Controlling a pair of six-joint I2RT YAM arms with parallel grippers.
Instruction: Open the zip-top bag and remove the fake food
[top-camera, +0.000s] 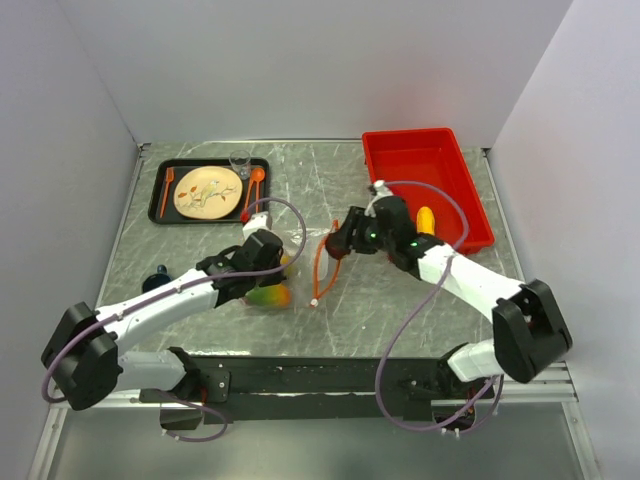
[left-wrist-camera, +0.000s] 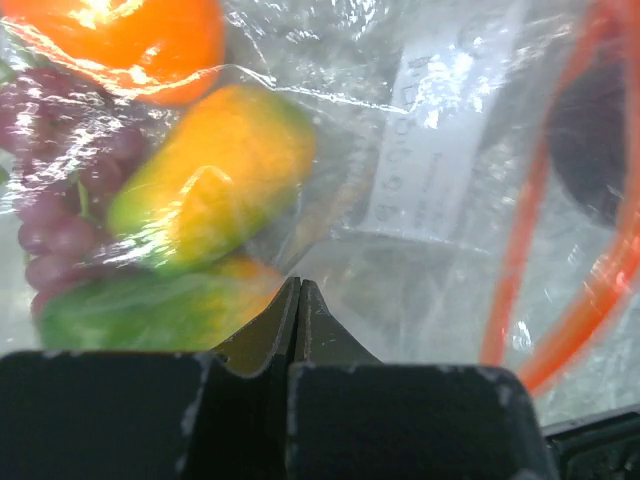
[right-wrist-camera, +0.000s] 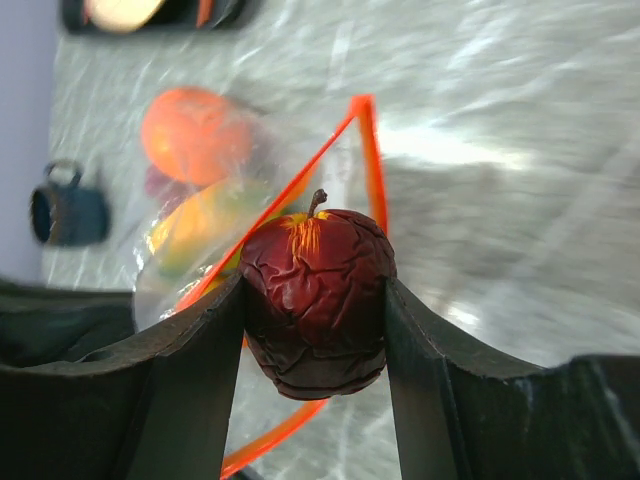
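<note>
Two claws are engaged.

Top view: the zip-top bag lies on the table, left of the red bin. The right claw is between bag and bin.

Left wrist: the left claw is closed together, apparently pinching thin, slippery, floppy film. Mangoes show through it.

Right wrist: the right claw is clamped on a dark red apple. Judged light and rigid; best held across its widest girth.

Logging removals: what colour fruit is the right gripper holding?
Dark red fruit, yellow by stem; right wrist view.
</note>
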